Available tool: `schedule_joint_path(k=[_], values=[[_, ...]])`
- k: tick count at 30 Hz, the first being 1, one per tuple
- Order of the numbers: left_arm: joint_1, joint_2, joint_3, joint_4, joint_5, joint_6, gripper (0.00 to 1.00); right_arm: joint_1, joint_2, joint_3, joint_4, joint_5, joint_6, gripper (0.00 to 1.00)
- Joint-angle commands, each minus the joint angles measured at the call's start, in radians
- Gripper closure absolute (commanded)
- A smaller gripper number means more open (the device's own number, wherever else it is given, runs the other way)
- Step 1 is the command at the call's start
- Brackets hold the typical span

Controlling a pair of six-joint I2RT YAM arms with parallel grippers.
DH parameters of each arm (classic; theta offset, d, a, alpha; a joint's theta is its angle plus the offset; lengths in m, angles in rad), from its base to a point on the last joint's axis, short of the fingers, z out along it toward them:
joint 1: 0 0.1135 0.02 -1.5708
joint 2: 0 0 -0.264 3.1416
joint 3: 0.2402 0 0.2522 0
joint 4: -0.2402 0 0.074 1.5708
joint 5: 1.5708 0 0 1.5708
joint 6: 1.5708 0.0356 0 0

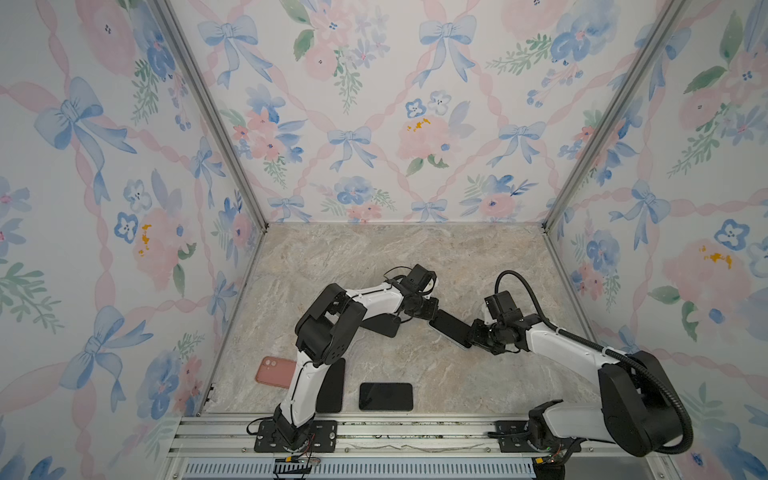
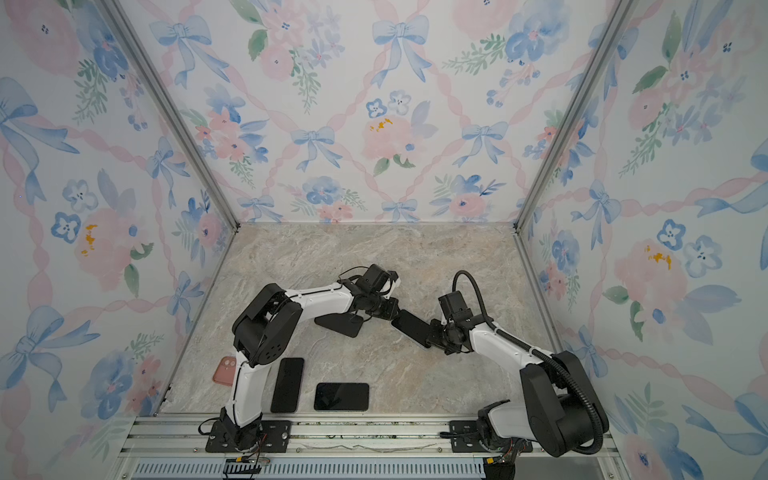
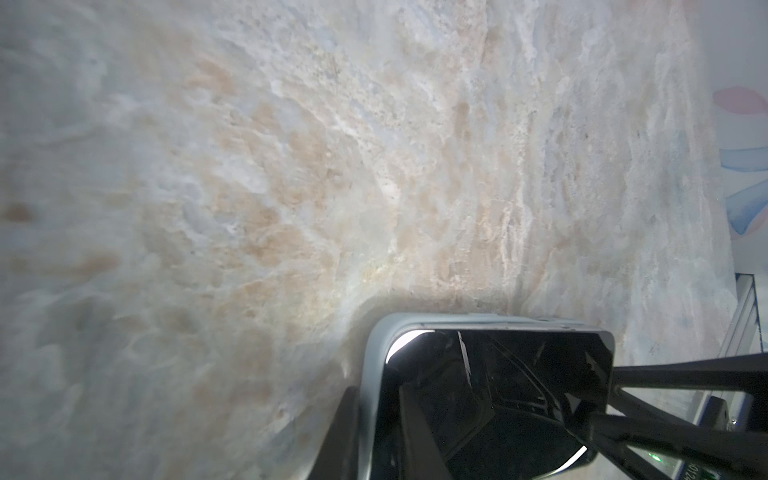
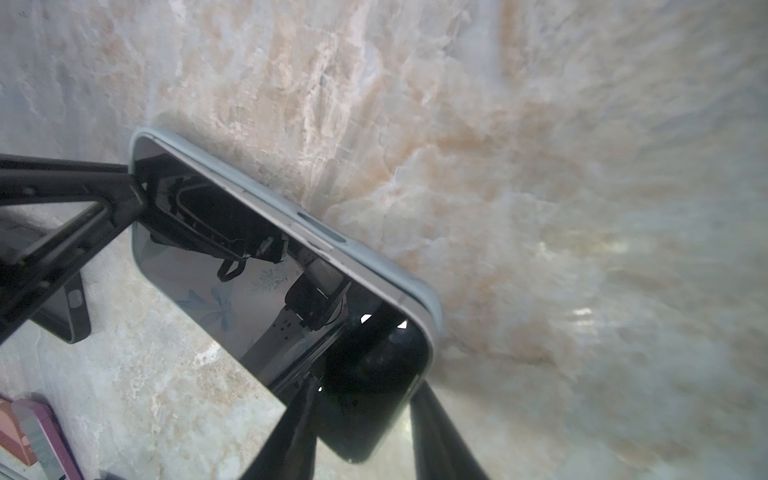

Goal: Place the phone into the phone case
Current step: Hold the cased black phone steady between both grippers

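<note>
A phone (image 1: 451,328) (image 2: 411,328) with a dark screen hangs above the middle of the table, held at both ends. A pale blue-grey phone case (image 4: 428,303) (image 3: 376,353) wraps its back and sides. Along one long side the phone's silver edge (image 4: 332,253) shows above the case's rim. My left gripper (image 3: 382,419) (image 1: 430,316) is shut on the far-left end, one finger under the case and one on the screen. At the near-right end my right gripper (image 4: 365,419) (image 1: 473,334) is shut on the phone, with a finger on each side.
A black case (image 1: 384,328) (image 4: 70,309) lies on the marble table (image 1: 415,257) under the left forearm. Near the front edge lie a pink phone (image 1: 274,372) and two dark phones (image 2: 287,384) (image 1: 385,397). Patterned walls close in three sides.
</note>
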Motion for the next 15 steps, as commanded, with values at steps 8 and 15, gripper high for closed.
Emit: schedule_joint_path(k=[8,15], values=[[-0.045,0.011,-0.062,-0.076,0.059,-0.009,0.70,0.052,0.046,0.041,0.061,-0.031,0.033,0.65],[-0.054,0.002,-0.048,-0.073,0.114,-0.021,0.68,0.071,0.054,0.044,0.076,-0.030,0.046,0.71]])
